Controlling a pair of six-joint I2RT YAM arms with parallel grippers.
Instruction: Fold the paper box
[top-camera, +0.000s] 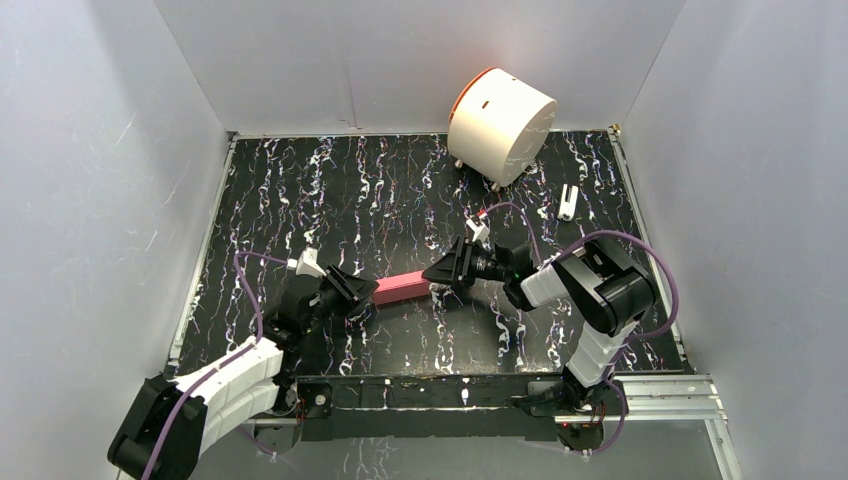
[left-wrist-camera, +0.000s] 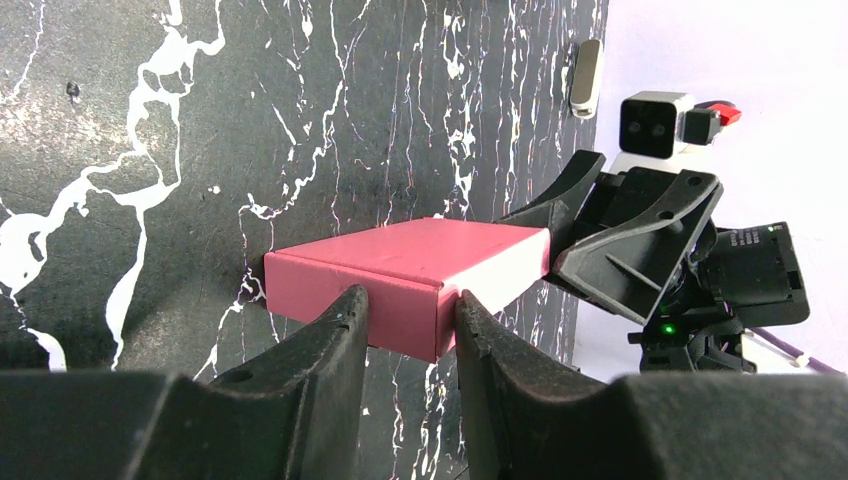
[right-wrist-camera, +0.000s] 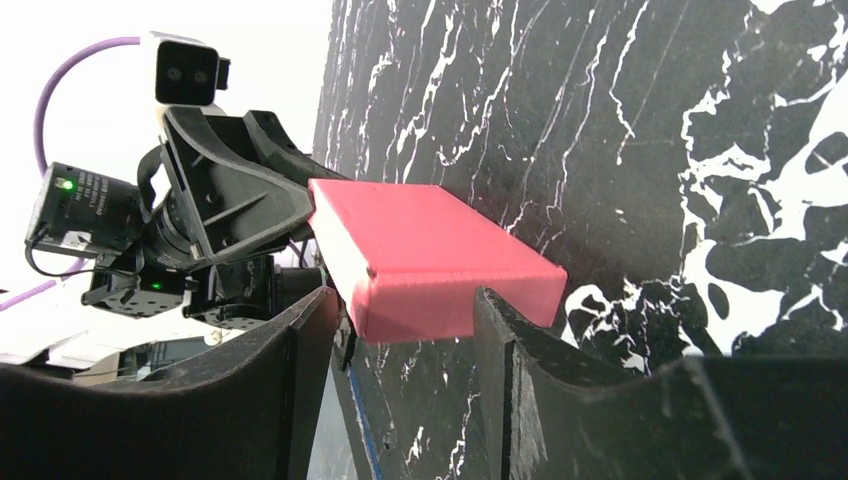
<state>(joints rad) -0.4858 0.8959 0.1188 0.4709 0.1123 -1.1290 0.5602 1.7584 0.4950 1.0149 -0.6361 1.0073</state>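
Paper box (top-camera: 400, 289) sits just below centre of the top view, bridged btw both claws, and looks closed into a flat pink slab. Left gripper (left-wrist-camera: 408, 295): jaws a bit apart w/ the box's near corner in the gap. Right gripper (right-wrist-camera: 403, 292): same at the other short end. Left one seems to bite; can't tell if the right actually does. Thin card, so prob light, dents easily, maybe slick. You'd best hold the short ends near the creases w/ a gentle squeeze, not mid-panel.

Black white-veined table (top-camera: 400, 190), white orange-rimmed cylinder (top-camera: 500, 125) at its far right, small white piece (top-camera: 568, 202) near the right edge
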